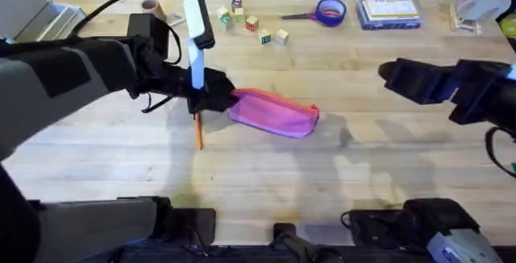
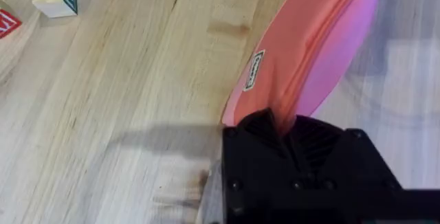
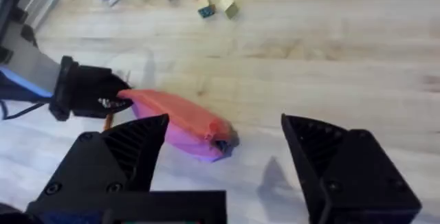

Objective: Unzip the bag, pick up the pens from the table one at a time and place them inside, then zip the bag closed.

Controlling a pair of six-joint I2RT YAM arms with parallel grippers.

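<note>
Left fingers (image 1: 216, 95) pinch the pink bag's (image 1: 274, 113) end beside an orange pen (image 1: 198, 131); right fingers (image 3: 223, 148) spread wide, empty.

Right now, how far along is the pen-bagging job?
Early. Nothing visibly finished: an orange pen lies on the table beside the bag. In hand: left gripper pinches the bag's end; right gripper open, away from it. Left: bagging the pen, zipping closed.

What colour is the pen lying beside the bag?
Orange; the pen shows best in the overhead view.
</note>
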